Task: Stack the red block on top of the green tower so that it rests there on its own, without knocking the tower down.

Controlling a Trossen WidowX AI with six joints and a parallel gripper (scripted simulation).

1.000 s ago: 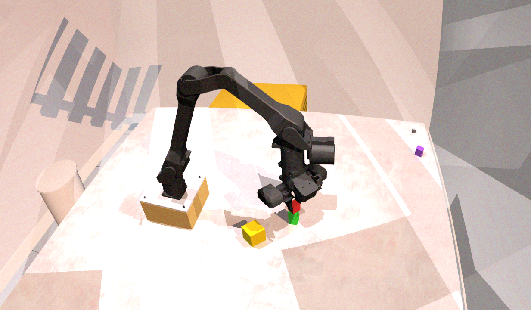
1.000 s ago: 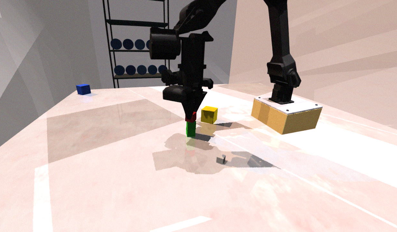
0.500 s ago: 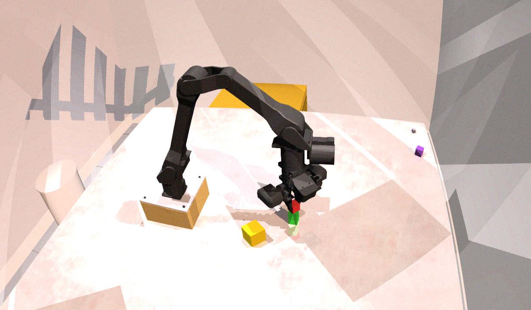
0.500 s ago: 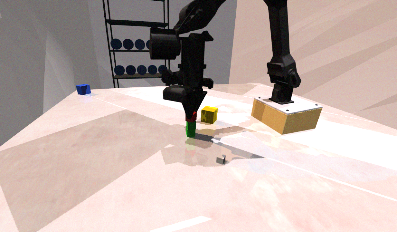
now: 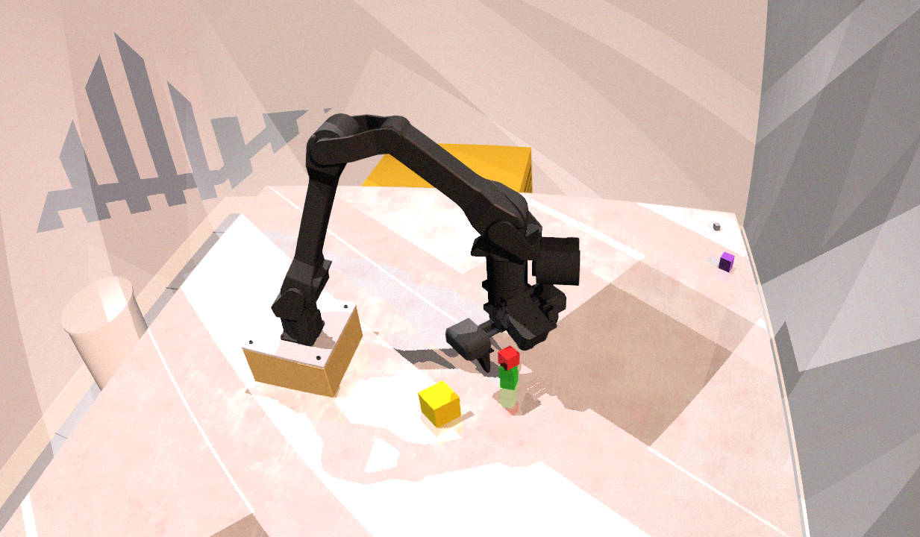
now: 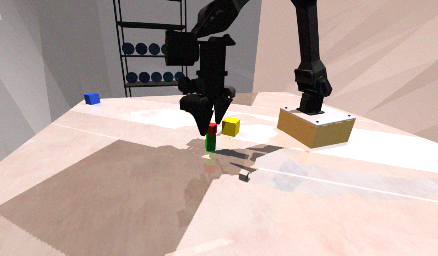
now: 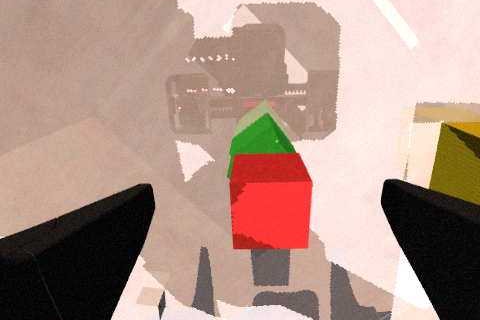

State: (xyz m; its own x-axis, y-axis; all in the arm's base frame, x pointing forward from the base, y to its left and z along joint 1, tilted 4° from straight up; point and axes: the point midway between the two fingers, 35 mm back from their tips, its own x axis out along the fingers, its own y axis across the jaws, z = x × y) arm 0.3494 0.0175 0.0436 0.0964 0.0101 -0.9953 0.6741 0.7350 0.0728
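The red block sits on top of the green tower. The tower stands upright. In the wrist view the red block looks turned relative to the green below it. My gripper is open around the red block, with one finger on each side. The wrist view shows a wide gap between the block and each finger. In the top view the far finger's tip is hard to make out.
A yellow block stands close beside the tower. A small grey cube lies nearby. A blue block and a purple block lie farther off. The arm stands on a wooden base box.
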